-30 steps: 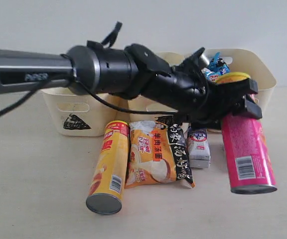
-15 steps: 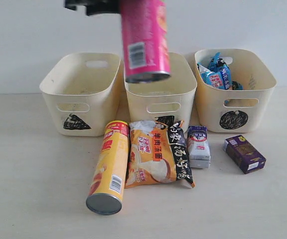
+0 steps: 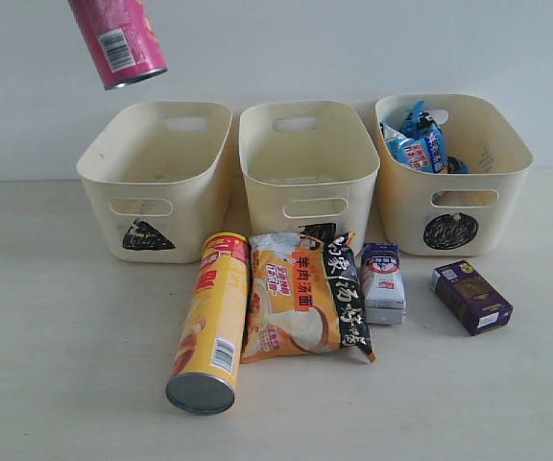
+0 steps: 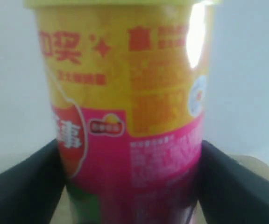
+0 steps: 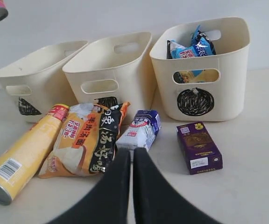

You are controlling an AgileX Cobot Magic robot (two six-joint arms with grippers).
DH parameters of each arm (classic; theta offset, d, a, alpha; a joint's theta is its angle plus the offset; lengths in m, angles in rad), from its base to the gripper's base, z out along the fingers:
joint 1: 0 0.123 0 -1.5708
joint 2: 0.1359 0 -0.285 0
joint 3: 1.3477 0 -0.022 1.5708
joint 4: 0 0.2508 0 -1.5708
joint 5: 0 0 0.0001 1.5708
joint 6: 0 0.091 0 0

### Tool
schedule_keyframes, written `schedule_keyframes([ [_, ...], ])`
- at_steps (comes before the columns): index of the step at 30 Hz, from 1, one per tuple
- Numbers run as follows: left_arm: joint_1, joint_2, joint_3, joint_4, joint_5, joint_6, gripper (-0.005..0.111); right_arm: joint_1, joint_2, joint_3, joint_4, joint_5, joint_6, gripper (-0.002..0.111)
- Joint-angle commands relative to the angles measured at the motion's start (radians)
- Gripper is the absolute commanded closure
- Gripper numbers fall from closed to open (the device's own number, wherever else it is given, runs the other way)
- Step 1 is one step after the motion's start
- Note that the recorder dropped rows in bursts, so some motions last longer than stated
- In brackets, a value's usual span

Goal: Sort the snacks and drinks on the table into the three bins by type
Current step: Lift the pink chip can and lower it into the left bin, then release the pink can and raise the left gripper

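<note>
**Item 1. Left fingers** (image 4: 27,186): spread wide, one on each flank of the pink can (image 4: 134,116), which they grip. In the exterior view the pink can (image 3: 118,40) hangs tilted in the air, high above the triangle bin (image 3: 152,206) and toward its outer side. It is not yet in any bin.

**Item 2. Right fingers** (image 5: 118,186): pressed together and holding nothing, well above the counter (image 3: 56,365), in front of the cartons.

**Item 3. Sorted:** one blue packet (image 3: 416,144), in the circle bin (image 3: 468,182). We see nothing in the triangle bin or the square bin (image 3: 305,182).

**Item 4. Lying on the counter:**
- yellow can (image 3: 214,322)
- orange-black packet (image 3: 300,307), touching the yellow can
- white-blue carton (image 3: 382,283)
- purple carton (image 3: 470,296), apart from the rest

We judge the task under halfway: one thing binned, one aloft, four waiting.
</note>
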Motion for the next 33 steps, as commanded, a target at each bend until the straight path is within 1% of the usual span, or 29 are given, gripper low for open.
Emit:
schedule_keyframes([
  [1,0.002,0.088,0.007,-0.003,-0.133,0.01,0.102,0.0,-0.007,0.006,-0.001,0.017,-0.001,0.108],
  [4,0.002,0.151,0.007,-0.003,-0.179,0.01,0.102,0.0,-0.007,0.006,-0.001,0.019,0.002,0.108],
  [10,0.002,0.254,0.007,-0.003,-0.209,0.015,0.102,0.0,-0.007,0.006,-0.001,0.03,0.004,0.108],
  [12,0.002,0.284,0.007,-0.003,-0.209,0.068,0.102,0.0,-0.007,0.006,-0.001,0.029,0.004,0.108],
  [13,0.002,0.298,0.005,-0.003,-0.204,0.1,0.1,0.0,-0.007,0.006,-0.001,0.032,0.004,0.108],
  [16,0.002,0.331,-0.012,-0.003,-0.168,0.194,0.083,0.0,-0.007,0.006,-0.001,0.032,0.006,0.108],
  [18,0.002,0.345,-0.022,-0.003,-0.153,0.205,0.065,0.0,-0.007,0.006,-0.001,0.033,0.006,0.108],
  [21,0.002,0.348,-0.035,-0.003,-0.142,0.205,0.034,0.0,-0.007,0.006,-0.001,0.038,0.006,0.108],
  [24,0.002,0.345,-0.049,-0.003,-0.139,0.205,0.011,0.0,-0.007,0.006,-0.001,0.038,0.006,0.108],
  [27,0.002,0.327,-0.06,-0.003,-0.116,0.205,-0.002,0.0,-0.007,0.006,-0.001,0.038,0.006,0.108],
  [33,0.002,0.259,-0.06,-0.008,-0.082,0.185,-0.003,0.0,-0.007,0.006,-0.001,0.038,0.01,0.108],
])
